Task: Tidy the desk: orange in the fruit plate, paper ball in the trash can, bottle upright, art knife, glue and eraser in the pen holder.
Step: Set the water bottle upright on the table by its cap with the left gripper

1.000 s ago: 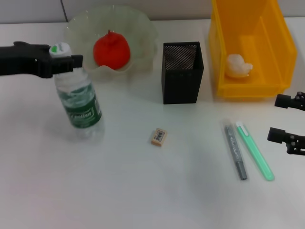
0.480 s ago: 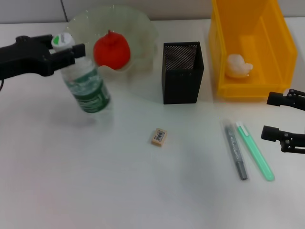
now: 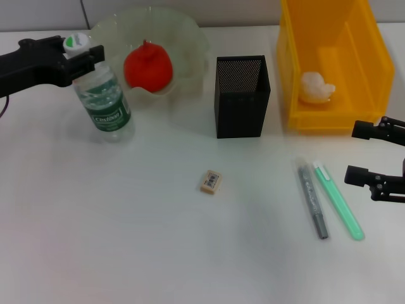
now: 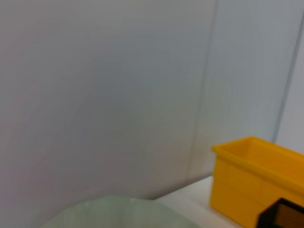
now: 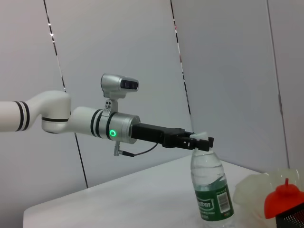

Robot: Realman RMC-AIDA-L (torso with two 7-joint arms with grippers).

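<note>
Nearest to me on the white desk [image 3: 126, 253] lie a grey pen [image 3: 313, 199] and a green art knife [image 3: 338, 199], side by side and just apart, with my right gripper [image 3: 378, 155] hovering just beside them at the right edge — its two fingers stand apart with nothing between them. Left of the pens and well apart sits the eraser [image 3: 211, 181], flat on the desk. Farther back I see the pen holder [image 3: 242, 96] upright, with the trash can [image 3: 332, 69] to its right holding the paper ball [image 3: 316, 87]. On the far left my left gripper [image 3: 79, 54] is clamped on the white cap of the bottle [image 3: 101, 101], which stands nearly upright — its base on the desk, just beside the fruit plate [image 3: 183, 38] where the orange [image 3: 147, 66] rests.
</note>
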